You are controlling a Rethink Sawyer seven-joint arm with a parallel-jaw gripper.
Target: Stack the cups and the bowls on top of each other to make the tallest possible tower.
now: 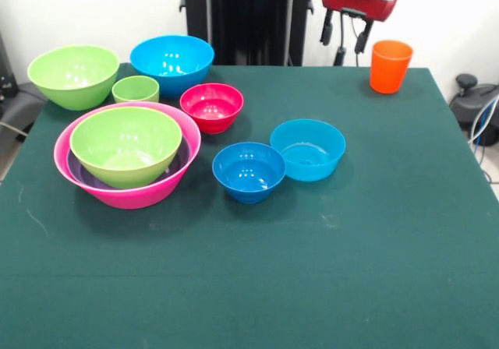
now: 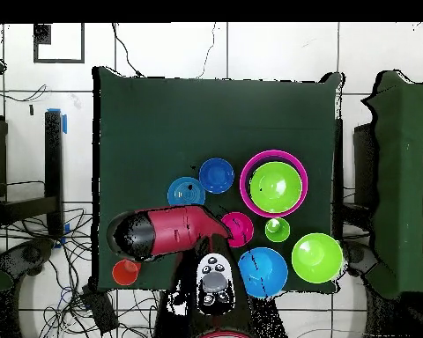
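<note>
gripper (image 1: 344, 37): fingers apparently apart, empty, at table's 1 o'clock edge | orange cup (image 1: 390, 66): upright, just beside gripper at 3 o'clock | green bowl (image 1: 125, 145): nested in purple bowl (image 1: 76, 170), both inside pink bowl (image 1: 140, 195) | other bowls: loose around table's 11 o'clock.

The red and black arm (image 2: 166, 232) is folded low over the robot's own side of the table, its red link lying crosswise in the overhead view. In the front view, the gripper (image 1: 344, 37) hangs at the top edge under a red housing. Two dark fingers (image 1: 327, 29) point down with a gap between them, nothing held there.
</note>
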